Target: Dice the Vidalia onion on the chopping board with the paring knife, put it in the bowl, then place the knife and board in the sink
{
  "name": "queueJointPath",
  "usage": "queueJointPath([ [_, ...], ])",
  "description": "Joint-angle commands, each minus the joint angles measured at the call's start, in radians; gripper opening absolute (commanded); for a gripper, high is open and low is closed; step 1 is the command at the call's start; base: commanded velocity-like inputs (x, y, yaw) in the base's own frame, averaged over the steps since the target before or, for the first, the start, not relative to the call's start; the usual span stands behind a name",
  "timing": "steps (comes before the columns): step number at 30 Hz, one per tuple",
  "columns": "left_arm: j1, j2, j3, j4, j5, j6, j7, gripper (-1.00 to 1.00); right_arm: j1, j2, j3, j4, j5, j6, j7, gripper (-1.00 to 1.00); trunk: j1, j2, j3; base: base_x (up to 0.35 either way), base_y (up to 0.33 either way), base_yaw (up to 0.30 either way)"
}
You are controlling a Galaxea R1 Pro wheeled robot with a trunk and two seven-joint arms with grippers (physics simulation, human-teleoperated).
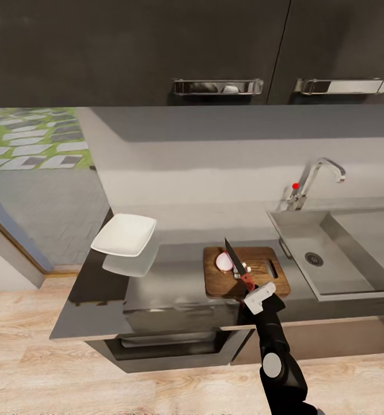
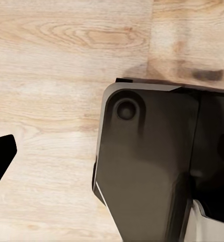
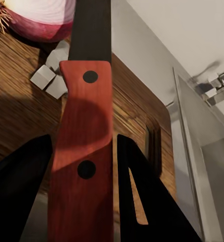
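Right now my right tool [image 3: 84, 166] clenches the red handle of the knife [image 1: 238, 266], fingers either side of it. The blade runs straight on from the handle, away from me and slightly toward the left, its long axis crossing the board [image 1: 244, 272] from the front edge toward the back. The onion [image 1: 224, 262] lies on the board just beside the blade, on its left side, and appears to touch it; a few pale diced bits [image 3: 50, 75] sit near where blade meets handle. So I judge the next cut calls for shifting the blade leftward over the onion. My right arm is the one at the board. The left wrist view looks down at wooden floor, and I cannot tell whether my left tool is released or clenched.

The board rests near the tabletop's [image 1: 180, 259] front edge, slot end toward the sink [image 1: 353, 253]. The bowl [image 1: 124, 234] sits well apart, by the left edge.
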State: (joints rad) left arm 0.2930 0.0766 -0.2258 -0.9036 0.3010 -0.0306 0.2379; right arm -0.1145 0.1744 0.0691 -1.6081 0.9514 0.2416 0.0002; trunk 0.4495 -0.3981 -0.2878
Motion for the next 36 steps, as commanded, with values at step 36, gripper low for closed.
queueJointPath([
  [36, 0.000, 0.001, -0.006, 0.001, 0.010, -0.003, 0.008, 1.00, -0.001, 0.000, -0.007, -0.013, -0.210, 0.005, -0.005, -1.00, 0.001, -0.002, -0.034, 0.000, -0.005, 0.000],
])
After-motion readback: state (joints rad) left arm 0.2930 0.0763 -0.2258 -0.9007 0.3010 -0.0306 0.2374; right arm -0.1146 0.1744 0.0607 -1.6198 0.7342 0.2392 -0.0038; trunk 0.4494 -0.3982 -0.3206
